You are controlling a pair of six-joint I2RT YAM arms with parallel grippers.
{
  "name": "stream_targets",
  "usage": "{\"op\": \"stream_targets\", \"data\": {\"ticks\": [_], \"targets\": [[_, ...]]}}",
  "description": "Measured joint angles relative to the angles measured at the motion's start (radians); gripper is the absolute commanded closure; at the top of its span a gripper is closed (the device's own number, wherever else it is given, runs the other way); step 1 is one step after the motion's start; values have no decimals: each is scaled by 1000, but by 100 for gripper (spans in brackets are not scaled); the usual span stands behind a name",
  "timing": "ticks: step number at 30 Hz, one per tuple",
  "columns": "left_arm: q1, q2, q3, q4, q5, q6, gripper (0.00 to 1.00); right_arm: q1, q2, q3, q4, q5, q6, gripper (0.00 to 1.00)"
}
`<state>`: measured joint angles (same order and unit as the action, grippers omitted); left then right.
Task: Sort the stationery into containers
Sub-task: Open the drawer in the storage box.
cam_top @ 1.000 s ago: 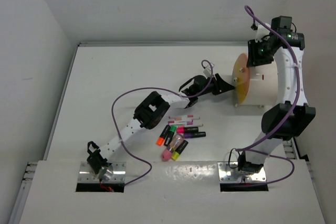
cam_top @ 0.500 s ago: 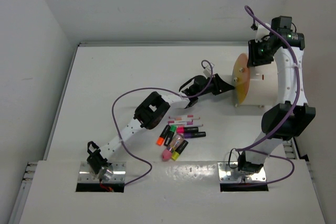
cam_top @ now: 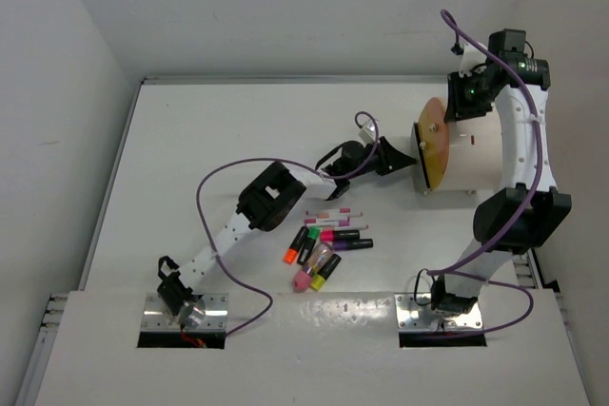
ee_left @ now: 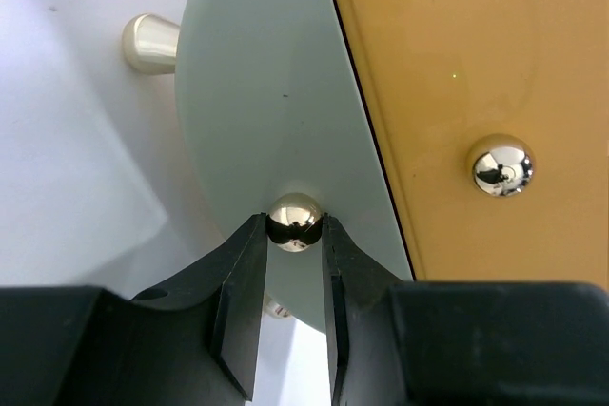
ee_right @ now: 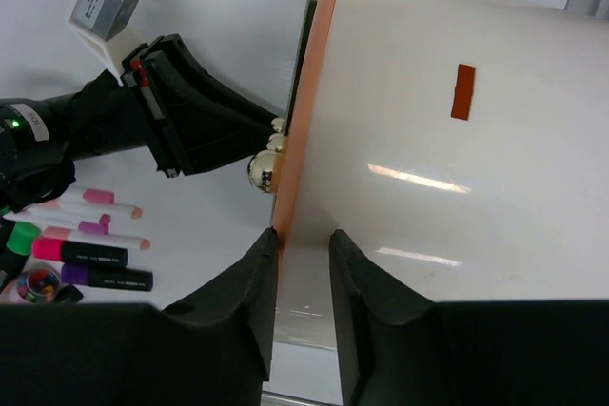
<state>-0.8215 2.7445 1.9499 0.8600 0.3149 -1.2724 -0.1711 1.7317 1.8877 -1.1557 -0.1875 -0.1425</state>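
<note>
The cream-white drum (cam_top: 471, 154) lies on its side at the right, its orange end face (cam_top: 433, 145) turned left. My left gripper (cam_top: 409, 159) is shut on a small chrome knob (ee_left: 294, 220) of a pale grey panel (ee_left: 257, 111) that stands out in front of the orange face (ee_left: 476, 64). A second knob (ee_left: 501, 164) sits on the orange face. My right gripper (cam_top: 466, 104) rests against the drum's top near its orange rim (ee_right: 303, 140), its jaws a narrow gap apart and empty (ee_right: 303, 240). The highlighters (cam_top: 319, 254) and thin white pens (cam_top: 333, 214) lie on the table.
The stationery pile also shows in the right wrist view (ee_right: 81, 244), below the left arm (ee_right: 86, 130). The left arm's purple cable (cam_top: 214, 197) loops over the table. The back wall edge (cam_top: 285, 80) is behind the drum.
My left gripper has moved a little to the left with the knob in it, and the panel has come out from the orange face. The right arm has barely moved.
</note>
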Motion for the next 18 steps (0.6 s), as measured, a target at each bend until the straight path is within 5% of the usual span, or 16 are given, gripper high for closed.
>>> {"op": "stream_targets", "data": {"ticks": [18], "targets": [[75,-137,-263,93,53,4,100,3,0,-1,-3,-7,4,78]]}}
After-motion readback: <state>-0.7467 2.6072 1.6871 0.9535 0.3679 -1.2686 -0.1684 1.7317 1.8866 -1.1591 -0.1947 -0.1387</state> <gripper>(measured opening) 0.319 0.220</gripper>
